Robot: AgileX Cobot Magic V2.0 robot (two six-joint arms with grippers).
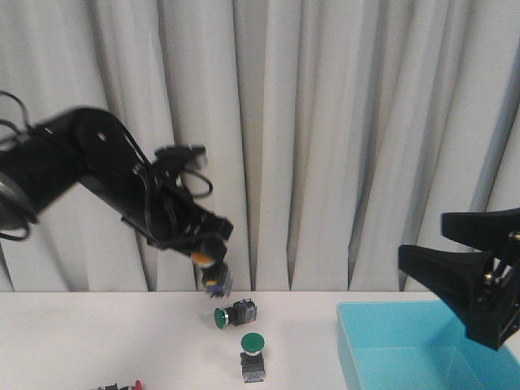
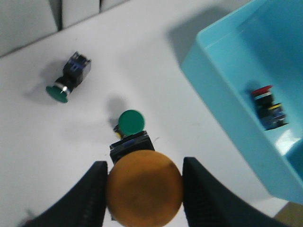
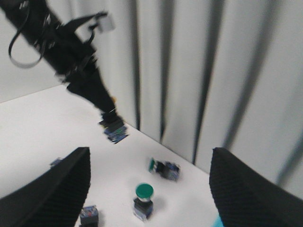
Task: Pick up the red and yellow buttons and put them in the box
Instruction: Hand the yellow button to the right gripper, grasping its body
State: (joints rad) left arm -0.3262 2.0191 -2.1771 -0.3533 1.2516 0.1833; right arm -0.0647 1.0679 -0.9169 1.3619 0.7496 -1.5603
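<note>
The left gripper hangs in the air above the white desk, near the grey curtain, and its jaws are closed on the yellow button, one black finger pressed to each side of the domed orange-yellow cap. In the front view the button's dark switch body points down toward the desk, clear of the surface. Below it on the desk are two green buttons: one lies on its side close to the curtain with its cap turned toward the robot's left, and the other stands upright on its body a little nearer the robot. In the left wrist view the upright green button sits just past the held yellow cap, and the one on its side lies farther off. The blue box rests on the desk to the robot's right of the green buttons, well apart from them. The red button lies inside the box on its floor, close to one wall, its red cap turned sideways and its dark body showing a yellow and blue band. The right gripper hovers over the box with its jaws spread wide and nothing between them. At the near edge of the desk on the robot's left a few more small parts are only partly in view, too cut off to tell what they are.
</note>
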